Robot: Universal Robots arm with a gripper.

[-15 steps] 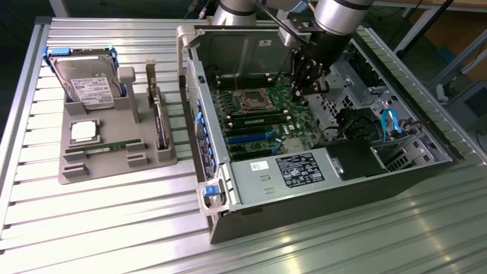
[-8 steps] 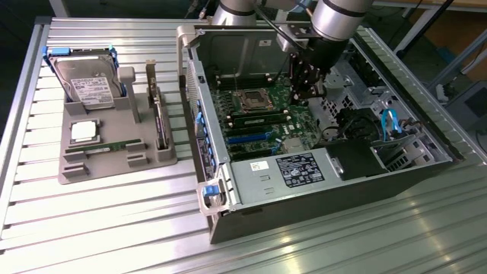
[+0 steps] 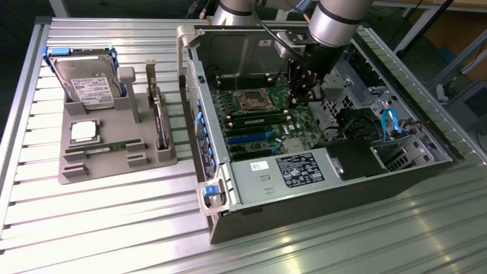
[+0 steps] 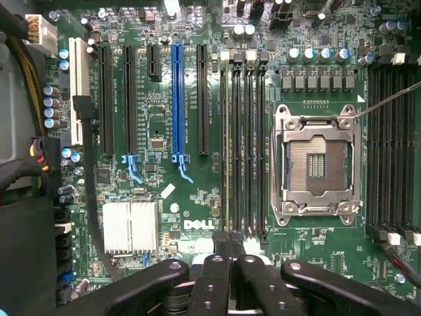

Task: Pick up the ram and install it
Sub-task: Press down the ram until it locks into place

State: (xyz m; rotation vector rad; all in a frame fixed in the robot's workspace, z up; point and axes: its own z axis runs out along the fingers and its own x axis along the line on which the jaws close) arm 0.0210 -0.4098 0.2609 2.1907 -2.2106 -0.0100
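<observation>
Claw (image 4: 230,241) closed at one slotted ram (image 4: 228,145); second ram (image 3: 106,147) on tray (image 3: 114,171).

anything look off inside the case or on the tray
Nothing looks spilled or broken. One oddity: the processor socket on the motherboard sits empty, while the square processor chip lies on the grey tray outside the case.
</observation>
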